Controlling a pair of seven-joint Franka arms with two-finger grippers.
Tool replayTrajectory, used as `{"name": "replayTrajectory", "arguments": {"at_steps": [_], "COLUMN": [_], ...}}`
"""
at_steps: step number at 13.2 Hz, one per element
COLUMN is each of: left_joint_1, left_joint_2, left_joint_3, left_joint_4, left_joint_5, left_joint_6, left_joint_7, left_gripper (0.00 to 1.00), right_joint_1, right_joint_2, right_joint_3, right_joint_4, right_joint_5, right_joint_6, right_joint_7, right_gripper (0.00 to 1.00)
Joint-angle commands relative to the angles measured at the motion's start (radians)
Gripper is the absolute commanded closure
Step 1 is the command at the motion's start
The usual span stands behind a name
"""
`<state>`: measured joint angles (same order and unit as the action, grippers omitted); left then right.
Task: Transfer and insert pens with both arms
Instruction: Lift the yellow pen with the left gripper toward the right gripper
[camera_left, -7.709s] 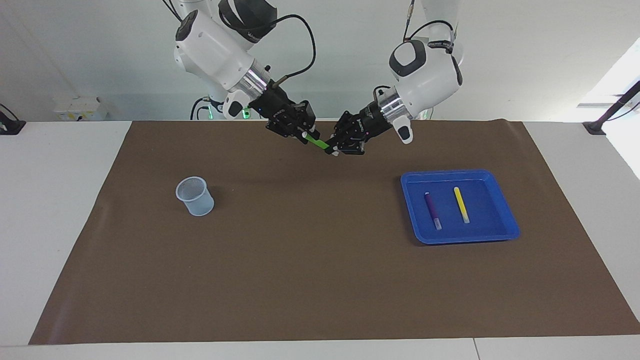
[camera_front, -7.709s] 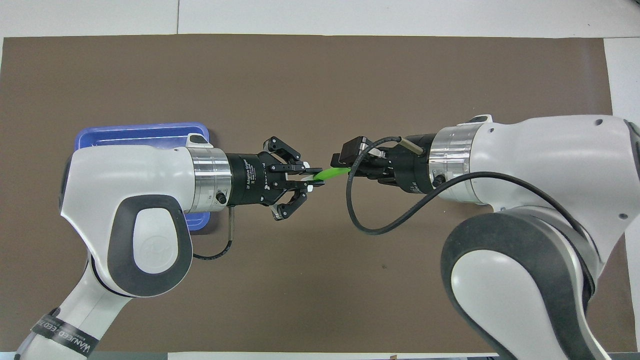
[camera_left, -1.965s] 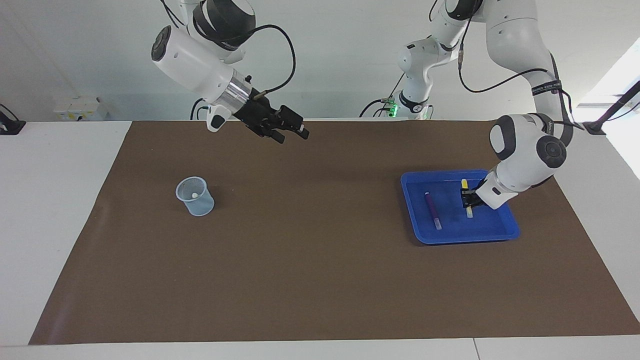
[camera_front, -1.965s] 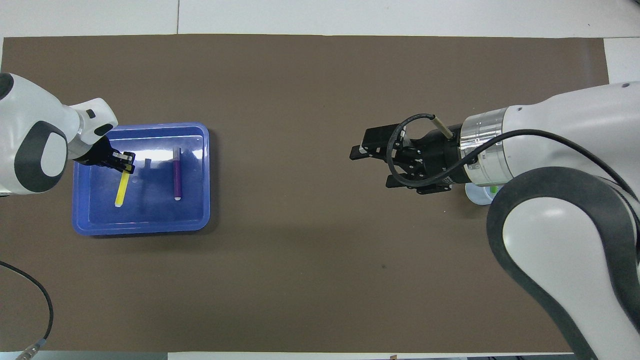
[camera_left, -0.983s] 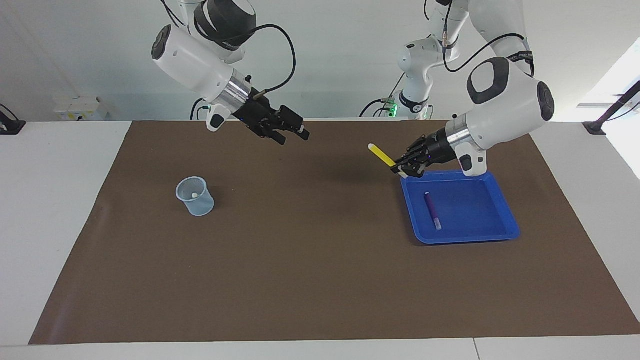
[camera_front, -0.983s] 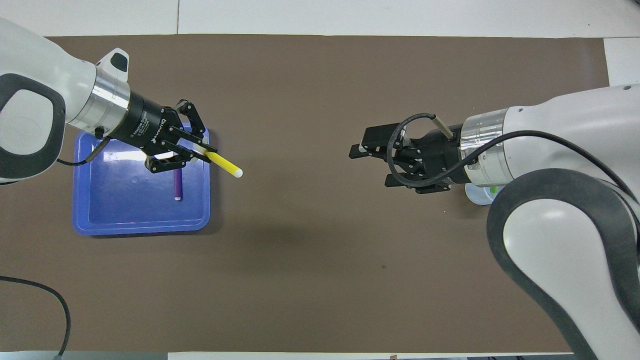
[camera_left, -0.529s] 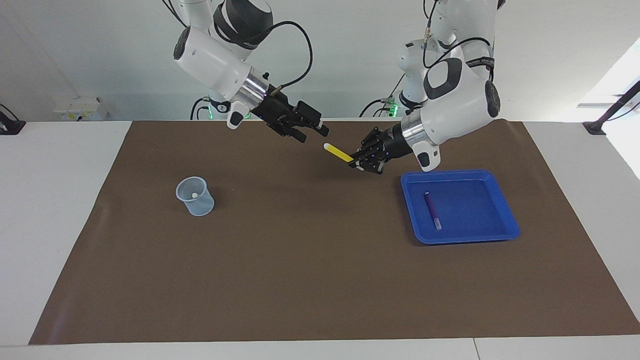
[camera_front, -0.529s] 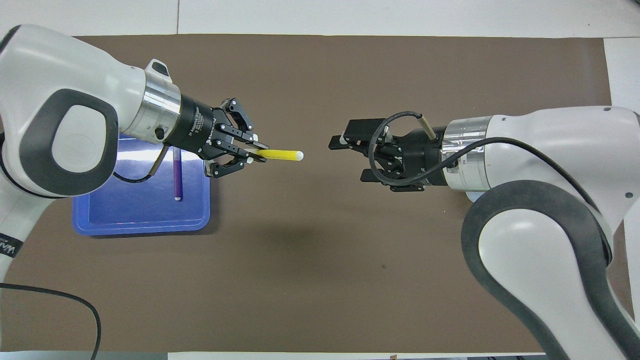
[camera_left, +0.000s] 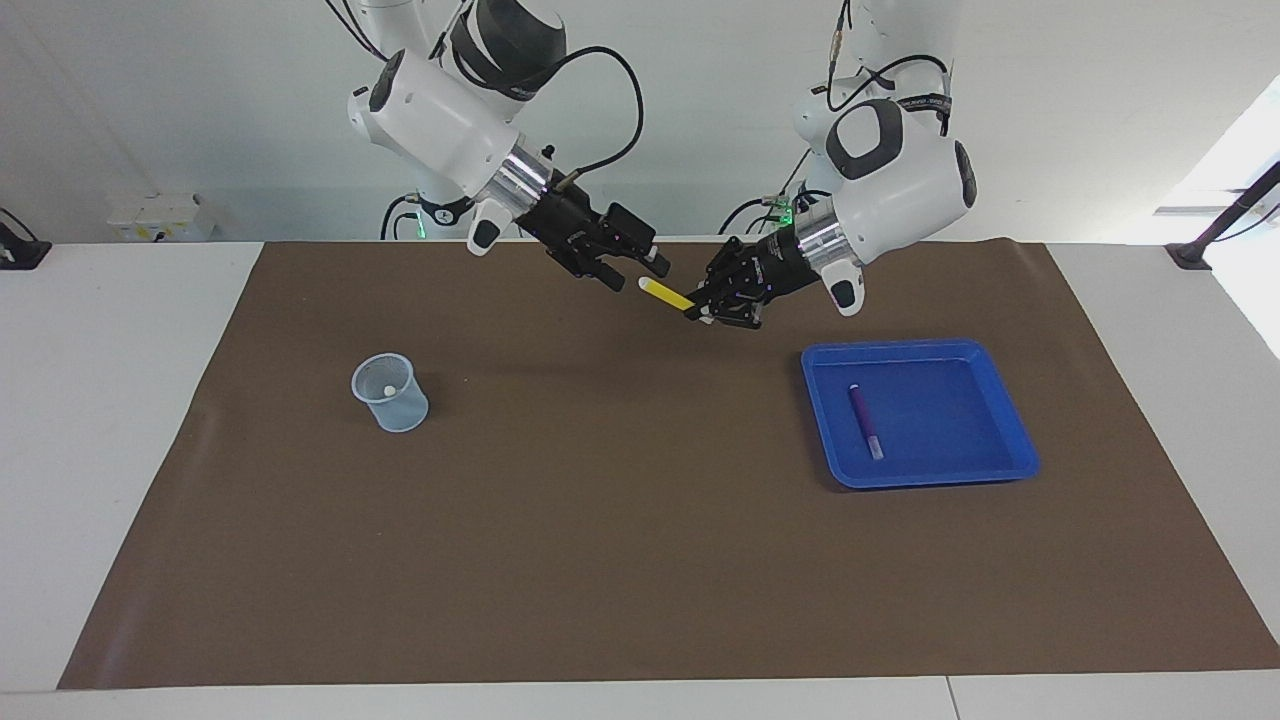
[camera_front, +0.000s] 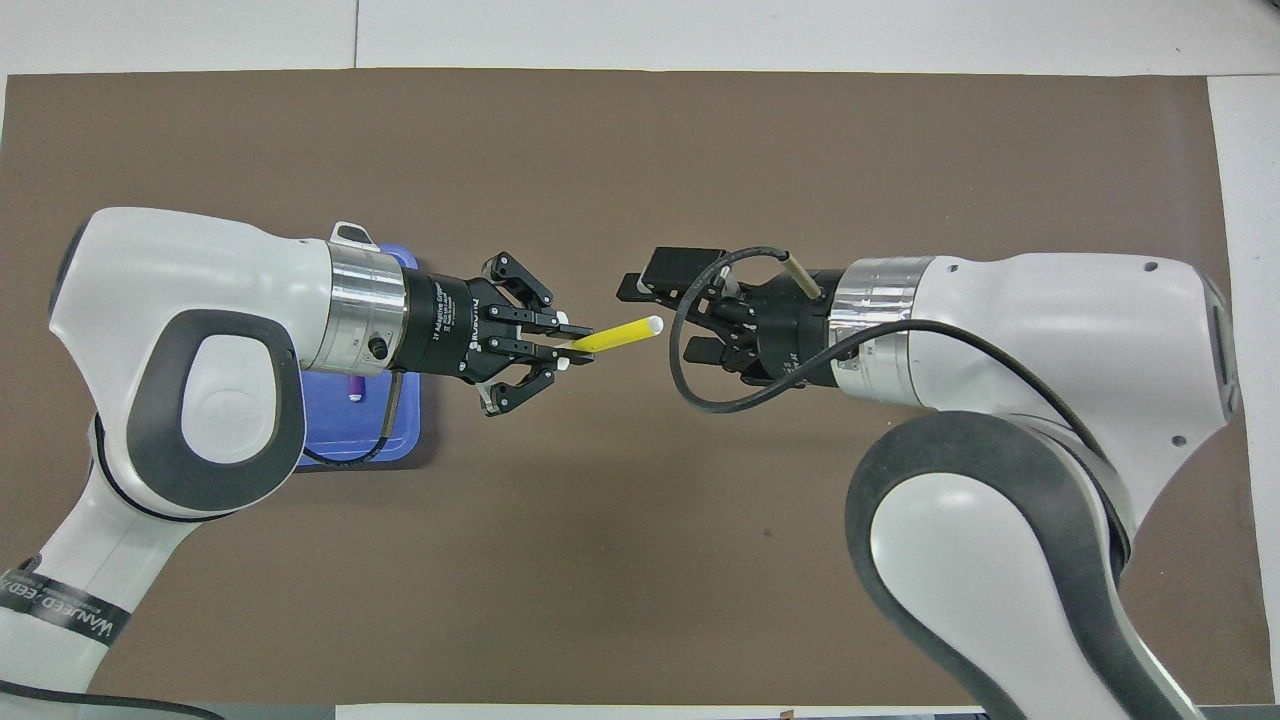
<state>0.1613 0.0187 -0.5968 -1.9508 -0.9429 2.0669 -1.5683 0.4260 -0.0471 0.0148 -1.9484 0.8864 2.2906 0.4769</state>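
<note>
My left gripper (camera_left: 701, 311) (camera_front: 572, 346) is shut on the lower end of the yellow pen (camera_left: 667, 293) (camera_front: 620, 335), held up over the brown mat between cup and tray. The pen's pale tip points at my right gripper (camera_left: 641, 268) (camera_front: 665, 318), which is open and faces it; the tip sits at the mouth of its fingers without being gripped. The purple pen (camera_left: 865, 421) (camera_front: 353, 385) lies in the blue tray (camera_left: 950, 410) (camera_front: 410, 420). A pen's pale end (camera_left: 387, 389) shows inside the clear cup (camera_left: 392, 394).
The brown mat (camera_left: 620, 520) covers most of the white table. The tray lies toward the left arm's end and the cup toward the right arm's end. In the overhead view the left arm hides most of the tray and the right arm hides the cup.
My left gripper has lifted the yellow pen out of the tray and carried it toward the right gripper. The right gripper came to meet it, still open.
</note>
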Motion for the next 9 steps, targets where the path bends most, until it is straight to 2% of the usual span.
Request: {"name": "replayTrajectory", "arguments": {"at_steps": [1, 2, 5, 9], "left_joint_1": [-0.006, -0.009, -0.039, -0.039], "left_joint_2": [-0.045, -0.054, -0.075, -0.077], "left_joint_3": [0.008, 0.008, 0.008, 0.008], "left_joint_4": [-0.042, -0.057, -0.091, -0.092], "left_joint_5": [-0.042, -0.048, -0.074, -0.076], "left_joint_6": [0.033, 0.060, 0.113, 0.113], "left_joint_7": [-0.027, -0.032, -0.042, -0.042], "left_gripper": [1.00, 1.00, 1.00, 1.00], "right_joint_1": [0.002, 0.002, 0.011, 0.011], "right_joint_2": [-0.022, -0.022, -0.022, -0.022], "right_joint_3": [0.002, 0.002, 0.002, 0.002], "right_joint_4": [-0.027, -0.027, -0.027, -0.027], "right_joint_5": [0.011, 0.011, 0.011, 0.011], "right_joint_6": [0.020, 0.020, 0.020, 0.020], "right_joint_7": [-0.026, -0.026, -0.024, -0.026], "right_gripper": [0.09, 0.20, 0.28, 0.43]}}
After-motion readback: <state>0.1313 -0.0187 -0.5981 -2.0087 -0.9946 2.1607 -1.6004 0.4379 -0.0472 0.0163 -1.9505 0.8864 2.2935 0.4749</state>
